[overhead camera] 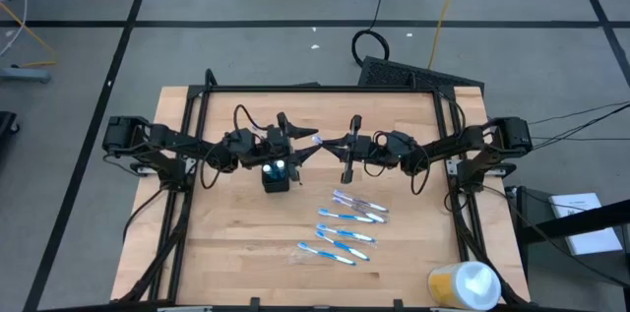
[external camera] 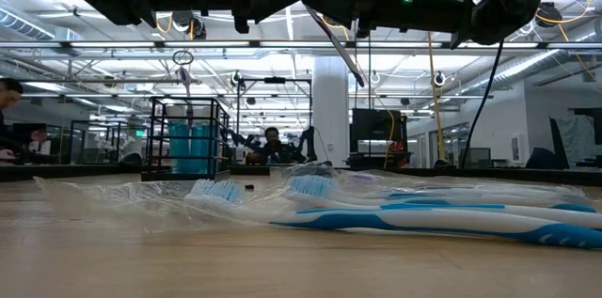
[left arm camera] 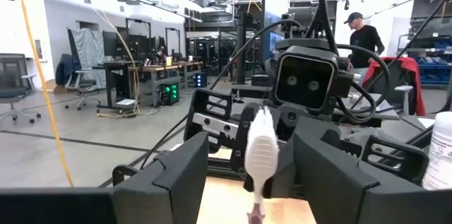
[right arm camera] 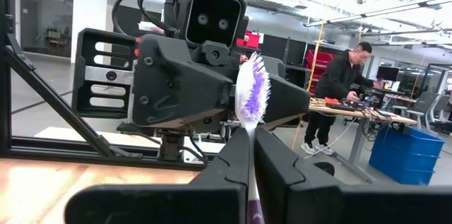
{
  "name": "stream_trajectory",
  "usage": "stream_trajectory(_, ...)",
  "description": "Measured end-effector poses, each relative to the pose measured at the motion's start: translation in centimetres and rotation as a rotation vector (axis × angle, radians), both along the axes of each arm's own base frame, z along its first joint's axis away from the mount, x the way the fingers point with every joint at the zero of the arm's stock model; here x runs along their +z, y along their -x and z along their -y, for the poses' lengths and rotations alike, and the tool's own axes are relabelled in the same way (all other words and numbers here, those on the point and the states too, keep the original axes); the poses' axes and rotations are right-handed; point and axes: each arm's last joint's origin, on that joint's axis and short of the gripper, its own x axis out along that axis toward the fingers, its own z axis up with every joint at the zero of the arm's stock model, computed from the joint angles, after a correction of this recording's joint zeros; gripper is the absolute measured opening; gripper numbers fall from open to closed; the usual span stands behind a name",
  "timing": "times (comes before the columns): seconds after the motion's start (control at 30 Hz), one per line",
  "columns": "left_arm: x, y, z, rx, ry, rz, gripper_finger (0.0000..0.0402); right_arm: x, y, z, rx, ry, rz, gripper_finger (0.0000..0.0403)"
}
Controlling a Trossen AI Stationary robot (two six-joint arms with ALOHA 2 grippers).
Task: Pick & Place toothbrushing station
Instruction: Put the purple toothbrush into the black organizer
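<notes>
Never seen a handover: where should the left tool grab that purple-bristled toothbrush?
Probably the neck just below the head of the toothbrush, approached head-on: the right tool is shut on its handle, leaving only that end free between the open left tool.

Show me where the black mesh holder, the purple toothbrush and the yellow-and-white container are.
black mesh holder (overhead camera: 276, 177): high view, its top opening.
purple toothbrush (right arm camera: 251, 98): right wrist view, its bristled head, above the shut right gripper (right arm camera: 251, 155).
yellow-and-white container (overhead camera: 463, 284): high view, its white lid.
</notes>
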Motion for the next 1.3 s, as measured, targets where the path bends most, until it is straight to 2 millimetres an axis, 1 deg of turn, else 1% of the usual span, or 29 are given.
stream_trajectory(0.1,0.0,0.0,0.0,-0.001,0.002,0.001,0.0175,0.0,0.0,0.0,0.0,-0.002,-0.001,0.0)
stream_trajectory(0.37,0.0,0.0,0.0,-0.002,0.002,0.002,0.0073,-0.1,0.0,0.0,-0.001,-0.003,-0.014,0.0)
stream_trajectory(0.47,0.0,0.0,0.0,-0.004,-0.002,0.002,0.0051,-0.1,0.0,0.0,-0.001,-0.003,-0.014,0.0)
stream_trajectory(0.63,0.1,0.0,0.0,-0.004,-0.002,0.006,0.0051,-0.1,0.0,0.0,0.003,-0.028,-0.011,0.002)
stream_trajectory(0.8,1.0,0.5,0.0,0.032,-0.028,0.039,0.0074,-0.1,0.0,0.0,0.002,-0.033,-0.01,0.0047)
stream_trajectory(0.87,1.7,1.0,-0.1,0.059,-0.033,0.041,0.0069,-0.2,-0.1,0.0,0.004,-0.033,-0.021,0.0058)
stream_trajectory(0.97,2.8,1.9,-0.2,0.087,-0.049,0.027,0.0051,-0.2,-0.1,-0.1,0.009,-0.033,-0.024,0.0075)
stream_trajectory(1.1,4.2,3.7,-0.2,0.139,-0.041,-0.028,0.0051,-0.4,-0.1,-0.1,0.008,-0.039,-0.036,0.01)
stream_trajectory(1.3,6.2,7.7,0.2,0.321,0.049,-0.109,0.0063,-0.9,-0.2,-0.1,0.011,-0.062,-0.085,0.0125)
